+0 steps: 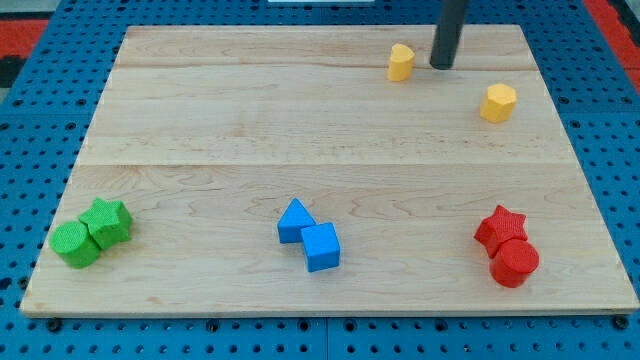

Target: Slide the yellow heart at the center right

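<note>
Yellow heart, upright near the worktop's top edge, orientation unclear to us, our tip just right, no pincer visible.

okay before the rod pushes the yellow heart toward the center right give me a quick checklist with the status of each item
1. Yellow heart located, near the view's top: ok.
2. My tip in view, just to the heart's right: ok.
3. Tip touching the heart: no; a narrow gap shows.
4. Tip on the correct side for a push toward the view's right: not ok; it stands on the right side.
5. Path to center right: not ok, the yellow hexagon lies nearby.
6. Red star and the other blocks clear of the route: ok.
</note>
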You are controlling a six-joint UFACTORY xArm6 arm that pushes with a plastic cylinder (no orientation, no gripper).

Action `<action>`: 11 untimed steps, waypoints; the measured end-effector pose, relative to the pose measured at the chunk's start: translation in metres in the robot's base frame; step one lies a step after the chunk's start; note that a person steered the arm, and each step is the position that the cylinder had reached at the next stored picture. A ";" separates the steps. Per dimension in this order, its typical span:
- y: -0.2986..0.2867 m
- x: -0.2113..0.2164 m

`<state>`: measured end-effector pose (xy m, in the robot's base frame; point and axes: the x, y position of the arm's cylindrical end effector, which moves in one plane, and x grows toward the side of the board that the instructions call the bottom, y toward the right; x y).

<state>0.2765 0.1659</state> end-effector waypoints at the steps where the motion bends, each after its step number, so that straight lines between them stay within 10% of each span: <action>1: -0.003 -0.061; 3: -0.061 -0.019; 8: 0.070 0.078; 11: 0.033 -0.040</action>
<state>0.2369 0.1991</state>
